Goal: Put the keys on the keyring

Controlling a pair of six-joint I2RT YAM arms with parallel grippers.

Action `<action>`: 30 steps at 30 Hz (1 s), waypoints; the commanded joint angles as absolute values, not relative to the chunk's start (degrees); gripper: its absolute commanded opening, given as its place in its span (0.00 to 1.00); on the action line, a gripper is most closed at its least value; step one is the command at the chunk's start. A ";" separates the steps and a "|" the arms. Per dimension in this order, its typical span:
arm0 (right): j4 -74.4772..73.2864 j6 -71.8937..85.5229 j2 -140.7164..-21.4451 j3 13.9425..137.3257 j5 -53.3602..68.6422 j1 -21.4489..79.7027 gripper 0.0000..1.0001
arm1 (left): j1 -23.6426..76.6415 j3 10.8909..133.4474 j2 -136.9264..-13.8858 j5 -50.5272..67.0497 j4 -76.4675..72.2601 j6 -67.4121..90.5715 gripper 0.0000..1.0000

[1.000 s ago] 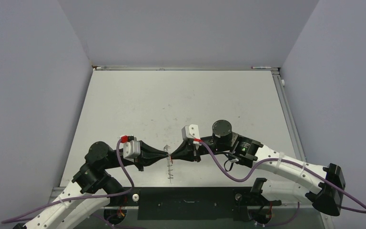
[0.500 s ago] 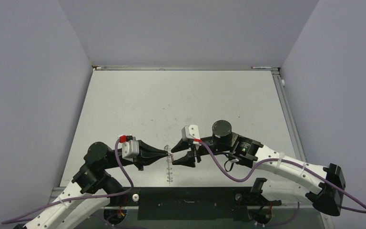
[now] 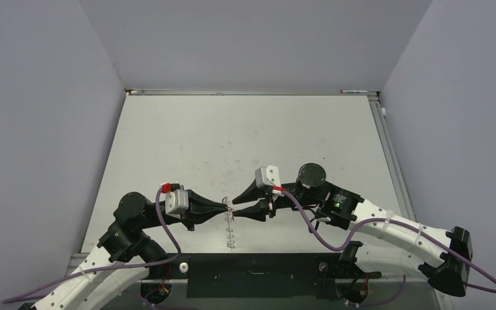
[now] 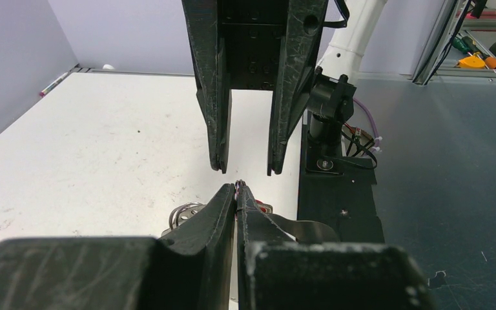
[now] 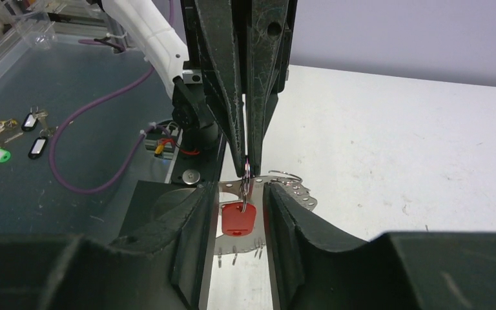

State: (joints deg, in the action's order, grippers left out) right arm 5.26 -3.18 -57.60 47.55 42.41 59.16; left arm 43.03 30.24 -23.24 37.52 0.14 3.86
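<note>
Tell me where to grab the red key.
Grip the key by its red plastic head, the widest part, hanging free below the keyring pinched in the shut left end effector. Come in level from the right arm's side: the open right end effector straddles the head, so closing should probably catch its edges.

keyring (image 5: 300,192): mostly in view at left pincer's tips | key (image 5: 239,219): blade hidden
</note>
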 commanded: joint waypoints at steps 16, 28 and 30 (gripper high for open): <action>12.44 -0.38 -61.74 47.73 44.46 58.85 0.25 | 42.80 31.03 -21.80 37.02 -3.84 4.13 0.00; 13.88 -1.15 -62.48 47.27 45.69 58.88 0.05 | 42.80 31.03 -21.54 36.49 -3.46 3.82 0.00; 12.68 -2.20 -62.50 48.01 46.33 58.88 0.05 | 42.80 30.98 -21.62 36.53 -3.47 3.82 0.00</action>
State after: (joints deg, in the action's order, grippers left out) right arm 9.85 -0.47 -61.93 47.11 43.94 59.18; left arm 43.03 30.24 -22.02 36.84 0.16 3.84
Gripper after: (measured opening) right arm 0.068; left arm 0.006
